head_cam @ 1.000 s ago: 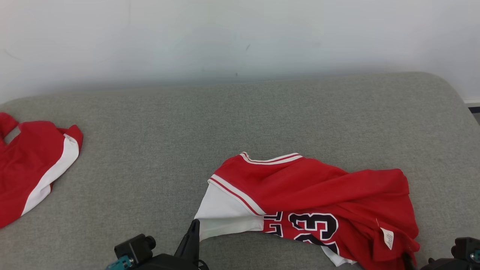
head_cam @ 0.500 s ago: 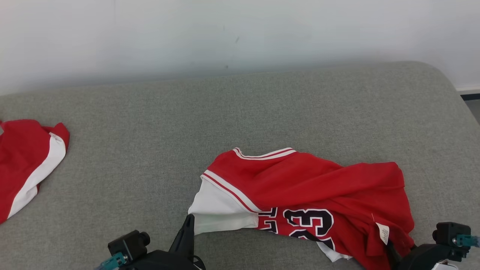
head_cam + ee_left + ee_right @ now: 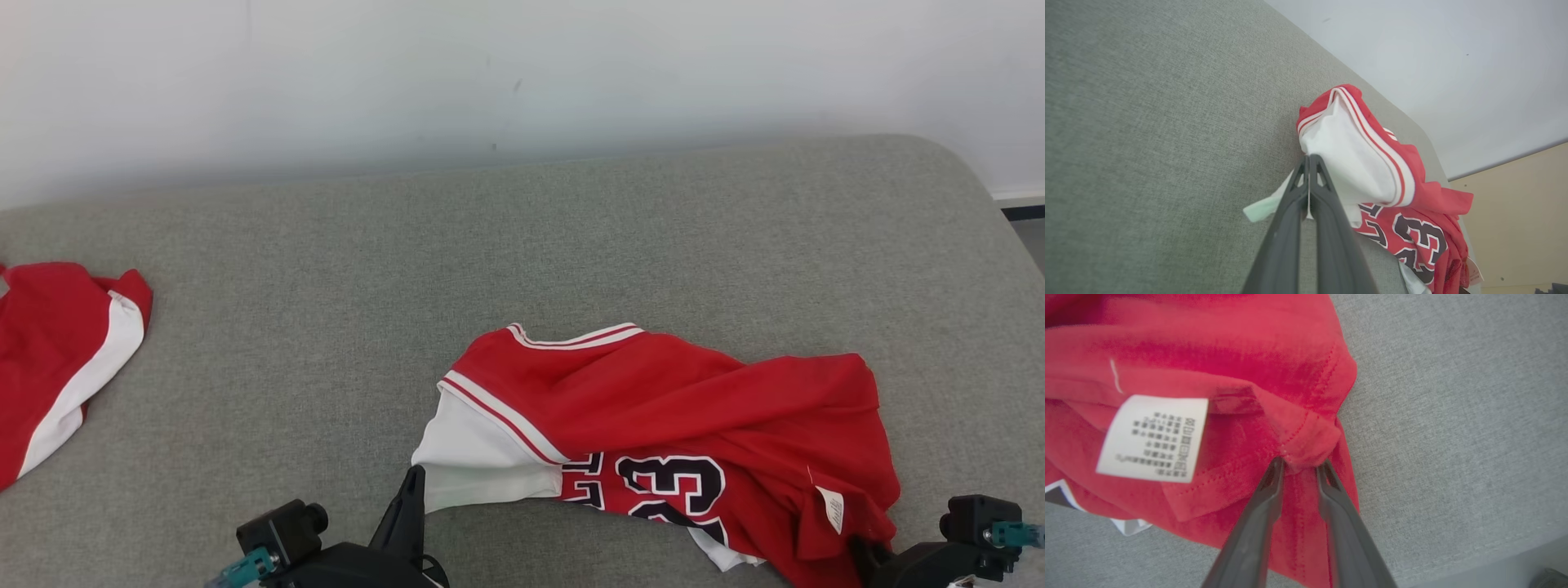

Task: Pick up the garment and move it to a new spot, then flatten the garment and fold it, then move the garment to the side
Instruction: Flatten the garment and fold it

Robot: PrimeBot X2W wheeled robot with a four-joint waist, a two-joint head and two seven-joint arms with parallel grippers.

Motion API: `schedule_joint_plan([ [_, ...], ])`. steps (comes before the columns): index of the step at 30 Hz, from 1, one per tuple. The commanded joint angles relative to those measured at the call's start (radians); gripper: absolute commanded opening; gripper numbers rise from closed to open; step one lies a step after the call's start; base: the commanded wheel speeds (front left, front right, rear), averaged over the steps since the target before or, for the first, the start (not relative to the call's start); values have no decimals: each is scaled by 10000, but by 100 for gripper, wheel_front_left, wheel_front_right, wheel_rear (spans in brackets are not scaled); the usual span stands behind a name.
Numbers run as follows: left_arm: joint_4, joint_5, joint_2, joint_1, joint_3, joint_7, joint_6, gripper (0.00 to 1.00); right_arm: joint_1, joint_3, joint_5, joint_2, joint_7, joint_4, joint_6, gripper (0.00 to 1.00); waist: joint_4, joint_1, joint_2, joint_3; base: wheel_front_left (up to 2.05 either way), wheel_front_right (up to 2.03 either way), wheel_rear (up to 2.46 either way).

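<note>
Garment [image 3: 678, 408] lies long axis left-right between hands; left hand [image 3: 1309, 157] pinches white edge, right hand [image 3: 1300, 463] clamps red corner.

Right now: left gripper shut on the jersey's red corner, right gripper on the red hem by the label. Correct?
No. The left gripper is shut on the jersey's white corner, not a red one; the left wrist view shows it. The right gripper is on the red hem by the label.
</note>
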Motion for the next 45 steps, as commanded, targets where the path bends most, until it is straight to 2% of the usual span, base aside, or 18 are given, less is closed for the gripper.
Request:
schedule_joint_plan([
  [1, 20, -4, -9, -20, 33, -45, -20, 0, 92, 30, 93, 12, 28, -56, 35, 36, -35, 0, -1, -54, 0, 0, 0],
  [3, 14, -20, -18, 11, 47, -62, -26, 0, 135, 79, 86, 10, 38, -90, 35, 9, -60, 0, -1, -105, 0, 0, 0],
  [4, 11, -16, -19, 22, 54, -72, -34, 0, 119, 90, 96, 10, -55, -150, 35, 2, -70, 0, -1, -133, 0, 0, 0],
  [5, 7, -11, -24, 27, 66, -74, -51, 0, 104, 113, 59, 7, -110, -192, 35, 0, -74, 0, -1, -166, 0, 0, 0],
  [10, -95, -52, -134, 42, 215, -199, -197, 0, -5, 192, -126, 9, -437, -646, 35, 0, -38, 0, -1, -380, 0, 0, 0],
  [20, -1164, -1071, -548, -618, 1380, -186, -1184, 0, -820, 226, -949, -16, -597, -2941, 35, 0, -46, 0, -1, -848, 0, 0, 0],
  [25, -1713, -1491, -27, -1864, 2033, 562, -1409, 0, -1915, 802, -1248, -950, 64, -3552, 35, 0, -160, 0, -1, -1005, 0, 0, 0],
  [28, -1997, -1726, 364, -2561, 2553, 891, -1345, 0, -2565, 1095, -1158, -1586, 218, -3663, 35, 0, -211, 0, -1, -1057, 0, 0, 0],
  [31, -2227, -1692, 657, -2949, 2784, 1135, -1237, 0, -2961, 1448, -1049, -2175, -76, -3592, 35, 0, -226, 0, -1, -1079, 0, 0, 0],
  [35, -2318, -1786, 703, -2666, 2799, 1197, -1082, 0, -2867, 1950, -816, -2669, -285, -3081, 35, 0, -204, 0, -1, -1084, 0, 0, 0],
  [37, -2269, -1945, 534, -2141, 2715, 1091, -1004, 0, -2582, 2222, -530, -2756, -295, -2560, 35, 0, -165, 0, -1, -1057, 0, 0, 0],
  [38, -2204, -2025, 448, -1865, 2680, 1028, -986, 0, -2391, 2314, -397, -2740, -271, -2255, 35, 19, -136, 0, -1, -1033, 0, 0, 0],
  [39, -2123, -2076, 376, -1551, 2614, 946, -980, 0, -2175, 2353, -265, -2706, -182, -1919, 35, 100, -105, 0, -1, -1006, 0, 0, 0],
  [42, -1838, -2274, 66, -567, 2451, 661, -1051, 0, -1587, 2305, 14, -2491, 315, -1097, 35, 100, 23, 0, -1, -919, 0, 0, 0],
  [45, -1566, -2518, -216, 343, 2570, 290, -1122, 0, -1104, 2052, 156, -2091, 1145, -850, 35, 100, 115, 0, -1, -841, 0, 0, 0],
])
